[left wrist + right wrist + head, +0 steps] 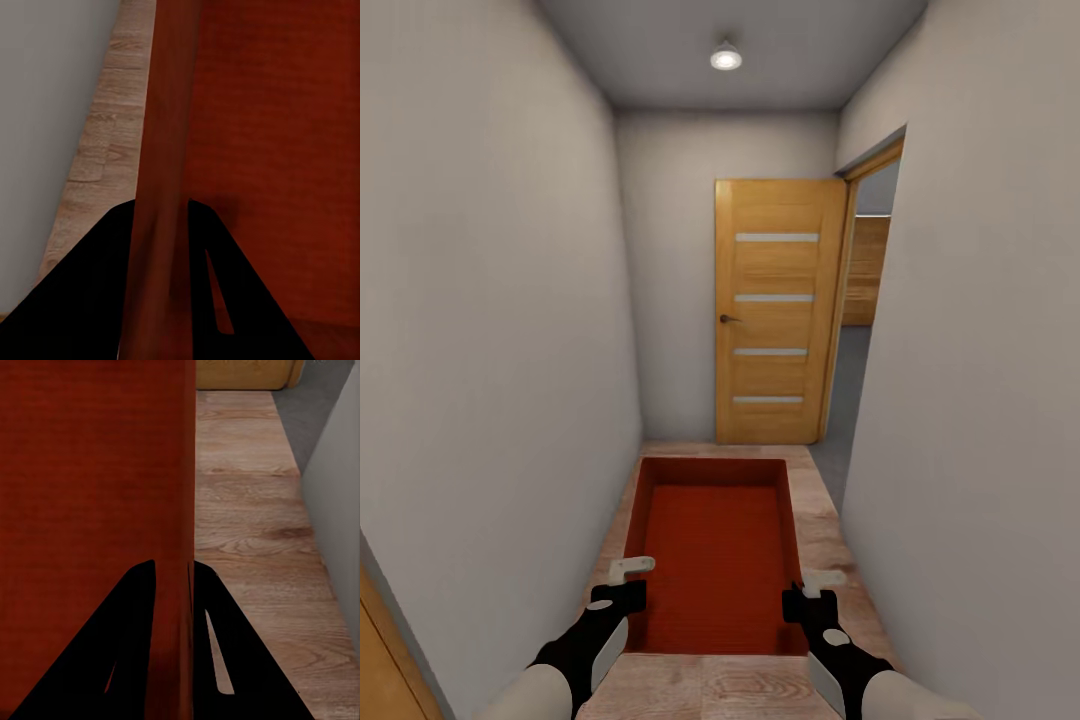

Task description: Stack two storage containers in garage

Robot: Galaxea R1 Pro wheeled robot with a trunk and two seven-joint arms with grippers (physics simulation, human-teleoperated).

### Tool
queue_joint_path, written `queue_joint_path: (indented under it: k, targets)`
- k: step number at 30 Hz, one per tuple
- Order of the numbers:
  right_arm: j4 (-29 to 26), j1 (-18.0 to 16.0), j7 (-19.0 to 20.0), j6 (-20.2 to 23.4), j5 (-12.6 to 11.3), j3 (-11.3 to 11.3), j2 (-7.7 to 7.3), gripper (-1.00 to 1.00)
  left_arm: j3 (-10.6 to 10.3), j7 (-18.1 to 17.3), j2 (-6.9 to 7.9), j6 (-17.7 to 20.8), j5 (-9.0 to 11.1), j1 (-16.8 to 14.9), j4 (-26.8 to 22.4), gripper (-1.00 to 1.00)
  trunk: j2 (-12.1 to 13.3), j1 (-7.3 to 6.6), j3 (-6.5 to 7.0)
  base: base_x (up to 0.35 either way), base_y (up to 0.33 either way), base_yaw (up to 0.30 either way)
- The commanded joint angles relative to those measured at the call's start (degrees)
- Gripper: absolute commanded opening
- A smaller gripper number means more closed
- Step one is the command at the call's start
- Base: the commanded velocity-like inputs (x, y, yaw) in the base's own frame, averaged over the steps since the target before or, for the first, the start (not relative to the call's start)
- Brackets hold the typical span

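light wood plank floor [830, 520], narrow hallway

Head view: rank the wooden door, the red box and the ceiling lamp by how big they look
1. Red box, close to the camera, and wooden door, farther off: alike in apparent size, so unranked.
2. Ceiling lamp, clearly smallest.

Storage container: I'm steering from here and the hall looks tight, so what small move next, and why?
Probably roll straight ahead toward the open door: both claws, left and right, pinch the storage container walls, and grey floor shows through the doorway on the right.
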Motion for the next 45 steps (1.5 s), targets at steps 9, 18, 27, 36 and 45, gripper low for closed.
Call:
queue_joint_path:
  k: [9, 18, 27, 36, 45]
  targets:
    - [-0.2, -0.1, -0.3, -0.5, 0.8, -2.6, -0.07, -1.0, 0.6, 0.4, 0.05, 0.4, 0.6, 0.0, 0.0, -1.0, -0.1, 0.05, -0.1, 0.322, 0.0, 0.0]
    - [-0.2, -0.1, -0.3, -0.5, 0.8, -2.6, -0.07, -1.0, 0.6, 0.4, 0.05, 0.4, 0.6, 0.0, 0.0, -1.0, -0.1, 0.05, -0.1, 0.322, 0.0, 0.0]
    - [-0.2, -0.1, -0.3, -0.5, 0.8, -2.6, -0.07, -1.0, 0.6, 0.4, 0.05, 0.4, 0.6, 0.0, 0.0, -1.0, -0.1, 0.05, -0.1, 0.322, 0.0, 0.0]
    - [-0.2, -0.1, -0.3, -0.5, 0.8, -2.6, -0.07, -1.0, 0.6, 0.4, 0.05, 0.4, 0.6, 0.0, 0.0, -1.0, -0.1, 0.05, -0.1, 0.322, 0.0, 0.0]
    - [-0.2, -0.1, -0.3, -0.5, 0.8, -2.6, -0.07, -1.0, 0.6, 0.4, 0.05, 0.4, 0.6, 0.0, 0.0, -1.0, -0.1, 0.05, -0.1, 0.322, 0.0, 0.0]
